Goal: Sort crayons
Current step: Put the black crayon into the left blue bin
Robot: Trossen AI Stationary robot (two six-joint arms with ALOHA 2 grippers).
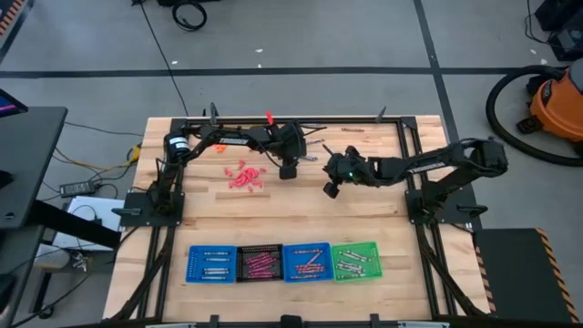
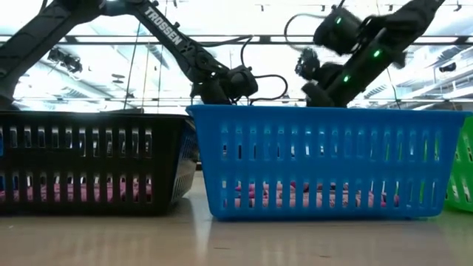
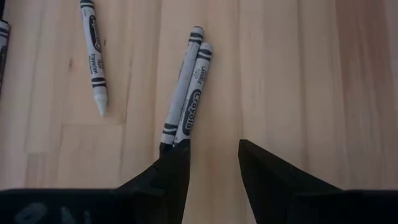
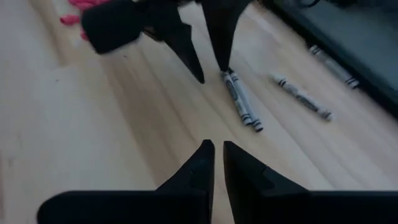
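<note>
Two grey crayons (image 3: 185, 87) lie side by side flat on the wooden table; they also show in the right wrist view (image 4: 239, 99). My left gripper (image 3: 212, 150) is open and points down at the table's far middle (image 1: 289, 169). One of its fingertips stands at the pair's end, and the pair lies outside the gap. My right gripper (image 4: 216, 152) is shut and empty, a little to the right (image 1: 331, 189), facing the left gripper. A pile of red crayons (image 1: 244, 176) lies left of the left gripper. My left gripper has one fingertip (image 3: 176, 152) at the near ends (image 3: 169, 135) of the two grey crayons, coming from above. I cannot tell whether it touches them. Both crayons lie flat on the table.
Other single grey crayons lie nearby (image 3: 94, 56) (image 4: 303, 97) (image 4: 333, 65). Along the near edge stand a blue tray (image 1: 211, 263), a black tray (image 1: 260, 263), a second blue tray (image 1: 306, 261) and a green tray (image 1: 355, 261), each with crayons inside. Bare wood lies between arms and trays.
</note>
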